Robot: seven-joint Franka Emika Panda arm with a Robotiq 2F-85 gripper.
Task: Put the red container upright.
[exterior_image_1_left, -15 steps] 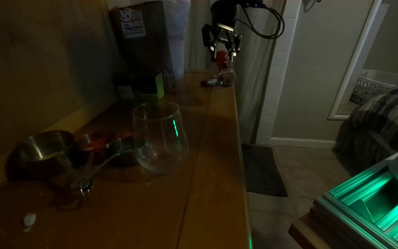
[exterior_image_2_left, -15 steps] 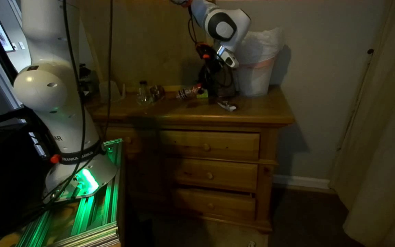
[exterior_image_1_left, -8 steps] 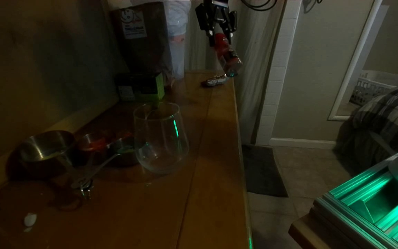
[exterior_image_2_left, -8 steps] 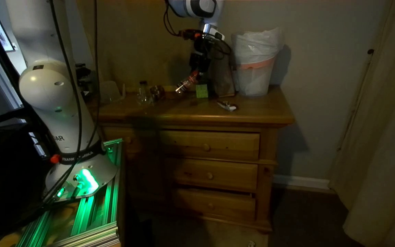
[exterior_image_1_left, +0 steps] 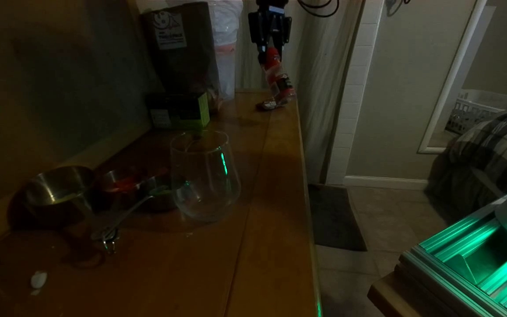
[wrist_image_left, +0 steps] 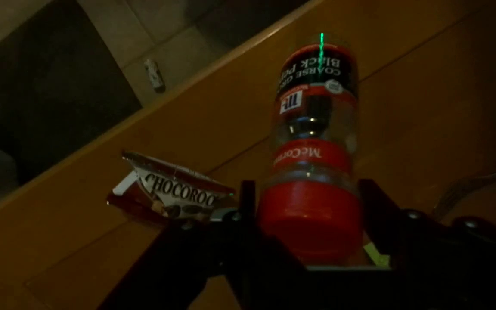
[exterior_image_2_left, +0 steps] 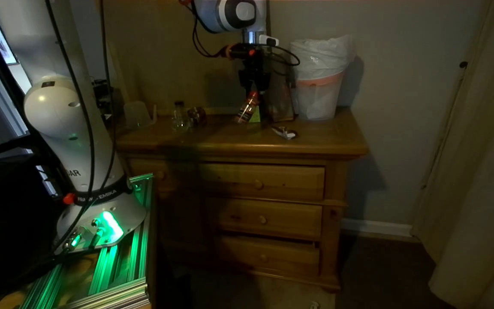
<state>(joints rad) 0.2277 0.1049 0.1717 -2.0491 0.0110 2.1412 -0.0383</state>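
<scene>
The red container is a clear spice bottle with a red cap and red and black labels, seen in both exterior views and in the wrist view. My gripper is shut on its red cap, with one finger on each side, as the wrist view shows. The gripper points down in an exterior view. The bottle hangs cap up and tilted, its base swung out to one side. Its base is close to the wooden dresser top; I cannot tell whether it touches.
A Chocoroo wrapper lies near the bottle by the dresser edge. A green-sided box, a paper bag and a lined bin stand behind. A stemless glass and metal measuring cups stand farther along.
The bottle has gone from nearly lying to a steeper tilt, cap up. The gripper rose with it, turned to point down, then came lower again. The grip on the cap stayed.
</scene>
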